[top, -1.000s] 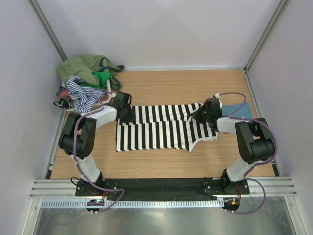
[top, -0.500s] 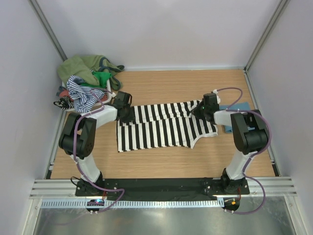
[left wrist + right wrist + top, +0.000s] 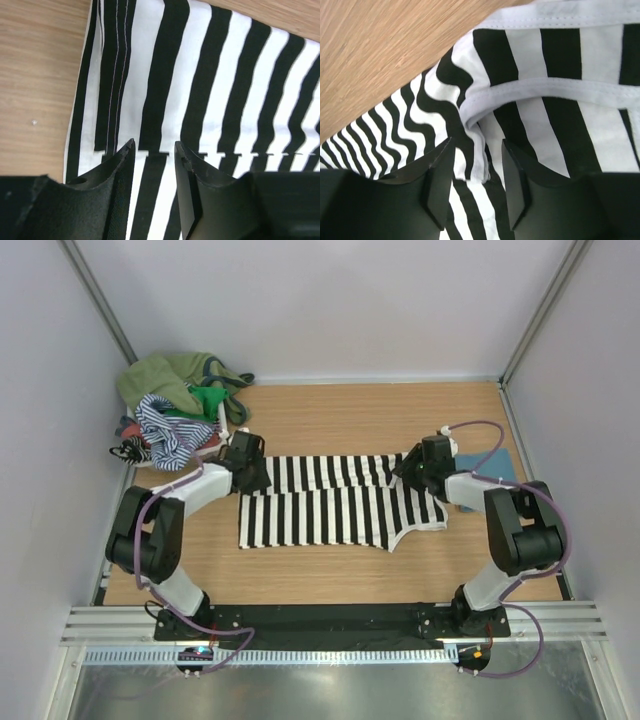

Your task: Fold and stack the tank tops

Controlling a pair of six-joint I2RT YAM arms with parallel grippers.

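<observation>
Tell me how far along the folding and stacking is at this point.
Done, apparently: one plain teal-blue cloth top lies flat at the right. In hand: the black-and-white striped tank top is partly folded, left gripper and right gripper open at the edge of the folded-over flap. Left: finishing its fold, stacking it, then the heap of olive, green and navy-striped tops.

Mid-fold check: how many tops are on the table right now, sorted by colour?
Black-and-white striped tank top: 1
Teal-blue top: 1
Olive top: 1
Green top: 1
Thin navy-striped top: 1
Total: 5 that can be told apart; more may be buried under the last three.
</observation>
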